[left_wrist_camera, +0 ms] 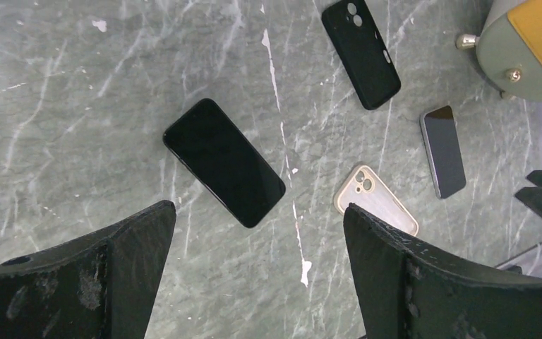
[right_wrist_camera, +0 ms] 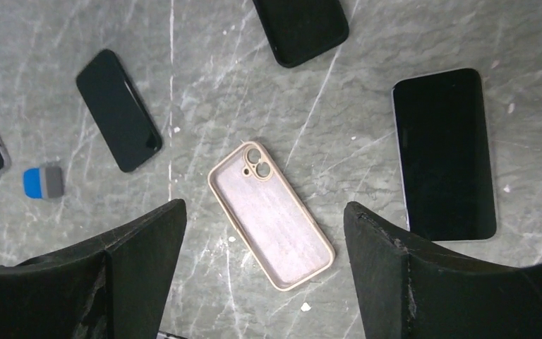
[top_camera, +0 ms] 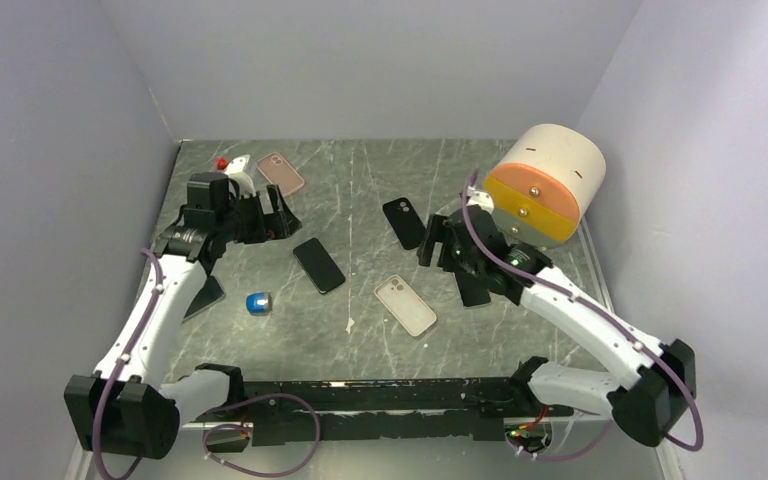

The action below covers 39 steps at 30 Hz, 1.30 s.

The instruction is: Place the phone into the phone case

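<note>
Phone (left_wrist_camera: 224,162), black and screen up, is lying slantwise on the marble table (top_camera: 360,165), left of the middle. Bare stone is showing all round it, so you are getting free room on every edge. Grey walls (top_camera: 60,150) are closing the table in at the left, back and right. A round drum (top_camera: 550,180) is taking up the back right corner.

Your left arm is reaching forward from its base, bent at the elbow and turned in toward the middle. The left gripper (left_wrist_camera: 257,210) is hanging above the stone with its jaws spread wide and nothing between them. In its wrist view the phone is lying just ahead of the fingers, not touching either one.

Your right arm is coming in from the right. The right gripper (right_wrist_camera: 265,206) is also standing wide apart and holding nothing. It is looking down on the tan case (right_wrist_camera: 272,215), which is lying hollow side up, to the right of the phone and well apart from it. A second phone (right_wrist_camera: 444,155) is lying close beside one finger, so you are working with less room there. A black case (top_camera: 403,222) is resting farther back, between the two grippers.
</note>
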Each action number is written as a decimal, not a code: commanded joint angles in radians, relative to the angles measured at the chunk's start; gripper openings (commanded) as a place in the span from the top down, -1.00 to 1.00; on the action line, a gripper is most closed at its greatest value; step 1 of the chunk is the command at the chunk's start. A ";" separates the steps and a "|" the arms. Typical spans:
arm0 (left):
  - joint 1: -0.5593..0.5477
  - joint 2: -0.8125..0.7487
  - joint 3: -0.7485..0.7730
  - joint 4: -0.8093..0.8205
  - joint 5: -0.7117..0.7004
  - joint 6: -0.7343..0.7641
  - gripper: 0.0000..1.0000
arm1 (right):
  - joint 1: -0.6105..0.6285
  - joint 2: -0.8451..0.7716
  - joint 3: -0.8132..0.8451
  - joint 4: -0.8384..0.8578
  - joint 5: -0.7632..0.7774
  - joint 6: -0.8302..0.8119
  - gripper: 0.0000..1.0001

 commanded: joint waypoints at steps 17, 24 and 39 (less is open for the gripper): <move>0.002 -0.112 -0.007 -0.005 -0.201 0.029 -0.88 | -0.002 0.566 0.215 0.164 -0.060 -0.338 0.28; 0.002 -0.125 0.017 -0.072 -0.392 -0.003 -0.88 | 0.007 0.630 0.247 0.227 -0.249 -0.301 0.27; 0.013 -0.192 0.069 -0.246 -0.913 -0.137 -0.89 | 0.173 0.908 0.539 0.237 -0.162 -0.174 -0.61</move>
